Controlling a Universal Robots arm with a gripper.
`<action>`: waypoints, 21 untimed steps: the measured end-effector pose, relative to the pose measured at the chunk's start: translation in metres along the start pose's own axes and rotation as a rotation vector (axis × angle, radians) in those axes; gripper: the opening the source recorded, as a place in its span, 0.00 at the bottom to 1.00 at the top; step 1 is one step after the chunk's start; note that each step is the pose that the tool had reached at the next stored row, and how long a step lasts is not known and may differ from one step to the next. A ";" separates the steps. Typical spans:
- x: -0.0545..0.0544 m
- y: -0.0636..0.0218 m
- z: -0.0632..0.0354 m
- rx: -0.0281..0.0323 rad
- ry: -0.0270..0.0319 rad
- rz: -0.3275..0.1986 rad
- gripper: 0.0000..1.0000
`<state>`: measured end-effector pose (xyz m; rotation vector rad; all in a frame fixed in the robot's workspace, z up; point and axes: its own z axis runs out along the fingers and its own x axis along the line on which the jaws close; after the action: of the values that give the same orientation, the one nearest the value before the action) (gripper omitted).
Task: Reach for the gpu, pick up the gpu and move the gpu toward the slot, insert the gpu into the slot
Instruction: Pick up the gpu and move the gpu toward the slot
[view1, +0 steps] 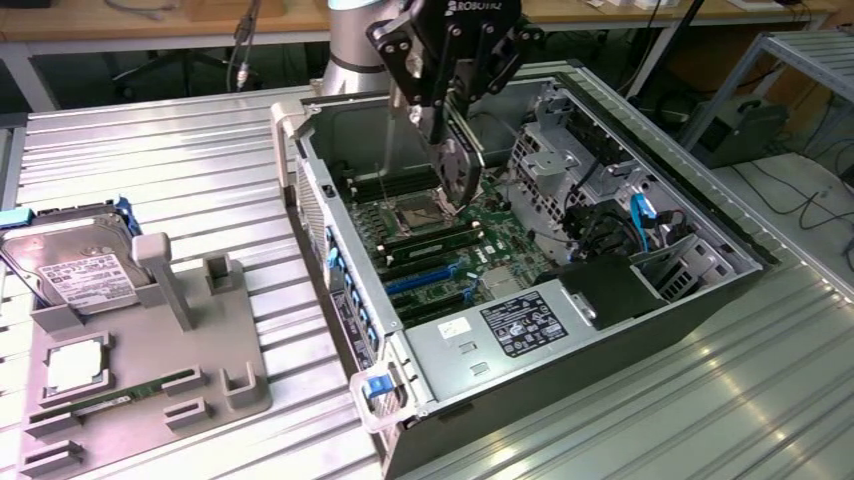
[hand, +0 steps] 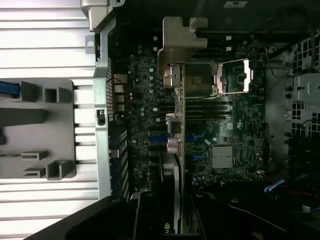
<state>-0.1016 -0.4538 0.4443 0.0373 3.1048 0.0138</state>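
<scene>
— Holding anything?
— Yes. Over the slot (view1: 424, 272), pinches the end effector (view1: 445, 135) partway shut on the upper edge of the gpu (view1: 461, 175), upright above the case (view1: 461, 365).
— Handling?
— Probably light, stiff, fragile; best held by bare edges.

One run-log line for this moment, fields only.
gripper: shut on gpu | gpu: held edge-down above motherboard, not seated | slot: blue, empty
</scene>
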 end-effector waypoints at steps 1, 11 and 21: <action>-0.004 0.0001 0.0003 0.0000 -0.0004 0.000 0.27; -0.054 0.0013 0.0035 -0.0001 -0.0041 0.000 0.27; -0.071 0.0032 0.0043 0.0000 -0.0041 0.000 0.27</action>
<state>-0.0300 -0.4523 0.4427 0.0374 3.1007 0.0138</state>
